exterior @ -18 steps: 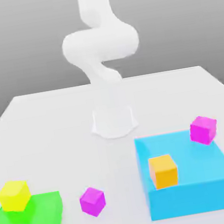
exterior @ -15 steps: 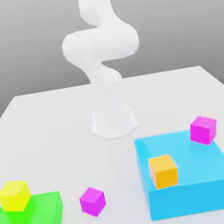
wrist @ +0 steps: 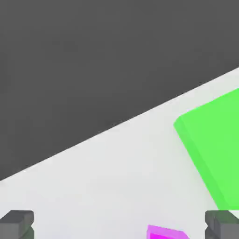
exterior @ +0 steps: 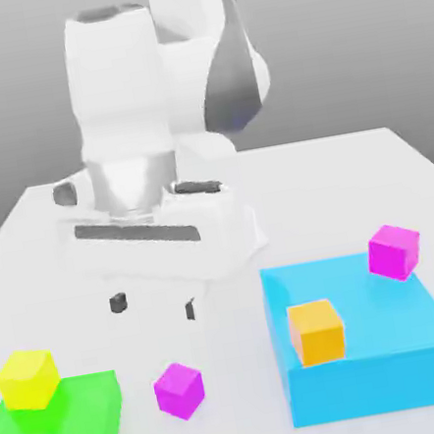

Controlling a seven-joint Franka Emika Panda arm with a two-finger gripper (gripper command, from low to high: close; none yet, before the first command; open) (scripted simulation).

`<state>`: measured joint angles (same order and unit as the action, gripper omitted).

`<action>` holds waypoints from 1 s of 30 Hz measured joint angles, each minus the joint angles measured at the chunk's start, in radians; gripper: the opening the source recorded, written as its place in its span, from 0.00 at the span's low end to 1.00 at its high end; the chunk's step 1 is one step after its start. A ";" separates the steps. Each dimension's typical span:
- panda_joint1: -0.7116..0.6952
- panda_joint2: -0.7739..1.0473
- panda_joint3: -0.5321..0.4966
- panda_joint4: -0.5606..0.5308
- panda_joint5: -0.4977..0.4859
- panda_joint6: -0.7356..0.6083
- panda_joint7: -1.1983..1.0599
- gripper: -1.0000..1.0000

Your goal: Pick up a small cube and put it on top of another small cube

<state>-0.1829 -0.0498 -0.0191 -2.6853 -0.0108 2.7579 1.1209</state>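
Small magenta cube (exterior: 179,389) flat on the white table, between green block and blue block, nothing touching it, second magenta cube (exterior: 394,251) on the blue block's far corner at the exterior view's right, slightly turned

One small cube (exterior: 179,389) sits on the desk (exterior: 356,188) between two blocks (exterior: 68,430); its twin (exterior: 394,251) rests on the exterior view's right block (exterior: 380,333).

The gripper (exterior: 154,306) hangs above the white table (exterior: 55,238) with its two dark fingertips spread wide and nothing between them. Below it, a small magenta cube (exterior: 179,389) sits on the table between the green block (exterior: 82,428) (a yellow cube (exterior: 28,379) on top) and the blue block (exterior: 382,348), which carries an orange cube (exterior: 317,331) and a second magenta cube (exterior: 394,251).
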 joint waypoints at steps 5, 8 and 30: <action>-0.017 0.181 -0.007 -0.055 0.024 0.121 0.036 0.50; -0.024 0.290 0.002 -0.039 0.033 0.207 0.032 0.50; 0.140 -0.019 0.083 0.035 0.034 -0.174 0.183 0.00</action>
<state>-0.0428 -0.0688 0.0641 -2.6500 0.0237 2.5842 1.3035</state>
